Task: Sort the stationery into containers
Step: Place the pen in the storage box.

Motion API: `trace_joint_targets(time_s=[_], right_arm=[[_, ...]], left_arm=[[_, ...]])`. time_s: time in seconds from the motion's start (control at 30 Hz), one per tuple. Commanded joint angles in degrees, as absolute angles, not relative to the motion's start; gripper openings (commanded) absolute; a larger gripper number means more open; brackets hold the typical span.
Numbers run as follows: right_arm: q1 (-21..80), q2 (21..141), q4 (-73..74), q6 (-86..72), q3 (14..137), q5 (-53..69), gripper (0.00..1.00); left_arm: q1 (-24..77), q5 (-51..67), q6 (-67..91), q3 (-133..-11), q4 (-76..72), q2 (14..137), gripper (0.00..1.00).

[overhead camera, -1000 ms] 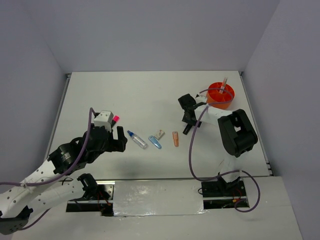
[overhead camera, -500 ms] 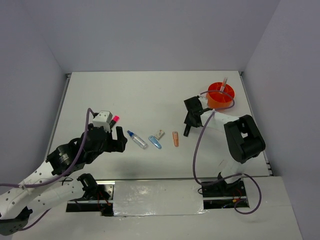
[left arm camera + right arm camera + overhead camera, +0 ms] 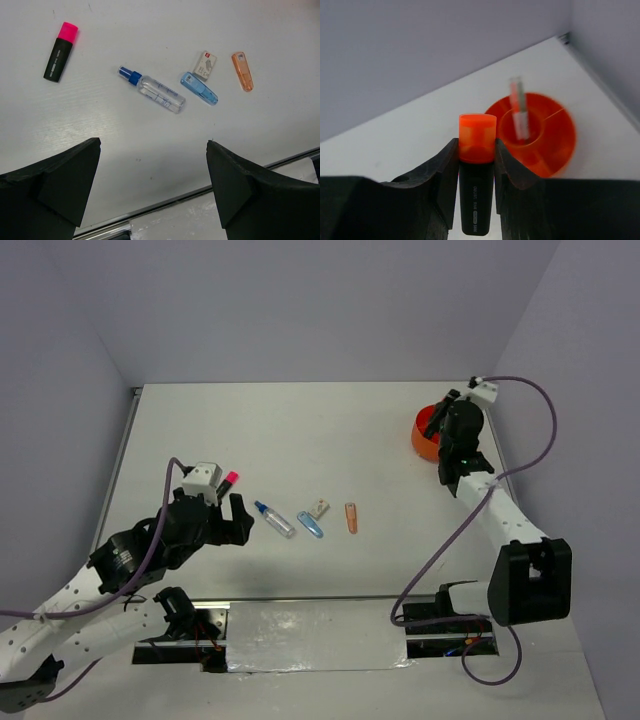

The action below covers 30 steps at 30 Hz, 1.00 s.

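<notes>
Whereas the right wrist view shows the right gripper (image 3: 476, 146) clamped on an orange-capped highlighter (image 3: 477, 200) before the far-right orange tub (image 3: 555, 145) holding a pen (image 3: 519, 107), the top view hides this grip. Left gripper (image 3: 152, 145), spread wide, hangs over the pink-capped highlighter (image 3: 60, 51), tube (image 3: 155, 92), clip (image 3: 199, 87), block (image 3: 205, 65) and peach piece (image 3: 242, 71).

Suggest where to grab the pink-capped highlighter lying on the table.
Take the pink-capped highlighter across its black barrel, mid-length, coming straight down from above. It lies flat on the table with both long sides free, and the clear tube lies well apart. Closing across the narrow width is probably best.
</notes>
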State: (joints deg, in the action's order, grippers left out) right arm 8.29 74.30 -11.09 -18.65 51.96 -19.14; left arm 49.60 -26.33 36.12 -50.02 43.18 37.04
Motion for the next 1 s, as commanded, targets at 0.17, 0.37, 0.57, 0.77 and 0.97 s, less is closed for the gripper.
trace_joint_targets(time_s=[0.17, 0.37, 0.57, 0.77, 0.97], right_arm=[[-2.9, 78.0, -35.1, -15.1, 49.0, -23.7, 0.00], [-8.9, 84.9, -31.2, -15.0, 55.6, -22.2, 0.00], [-11.7, 91.1, -29.5, -15.2, 59.4, -17.8, 0.00], [-12.7, 95.9, -29.9, -15.9, 62.2, -16.2, 0.00], [-13.0, 99.8, -29.4, -16.0, 64.9, -14.9, 0.00]], left_arm=[[49.7, -24.0, 34.5, -50.8, 40.1, 35.2, 0.99], [50.5, -23.5, 34.3, -50.8, 40.0, 35.1, 0.99], [51.5, -23.2, 34.0, -50.6, 39.6, 34.2, 0.99], [51.7, -22.5, 33.6, -50.6, 39.4, 35.6, 0.99], [51.8, -22.1, 33.3, -50.5, 39.3, 36.6, 0.99]])
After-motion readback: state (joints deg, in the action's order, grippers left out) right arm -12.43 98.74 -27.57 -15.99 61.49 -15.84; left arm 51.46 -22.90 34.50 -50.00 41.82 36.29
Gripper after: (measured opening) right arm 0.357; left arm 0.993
